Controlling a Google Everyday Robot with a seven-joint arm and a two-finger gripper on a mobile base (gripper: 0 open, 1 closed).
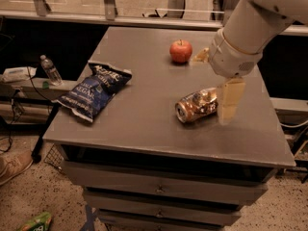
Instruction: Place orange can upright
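Observation:
The orange can (195, 106) lies on its side on the grey table (144, 124), right of centre, its silver top facing front-left. It looks dented. My gripper (211, 89) hangs from the white arm that comes in from the upper right, just above the can's right end. It is open and empty. One beige finger (229, 102) reaches down beside the can's right end, and the other finger (200, 56) points toward the apple. I cannot tell whether the lower finger touches the can.
A red apple (181, 51) stands at the back of the table, behind the can. A dark blue chip bag (94, 89) lies at the left. A water bottle (49, 70) stands off the table on the left. Drawers sit below the table's front edge.

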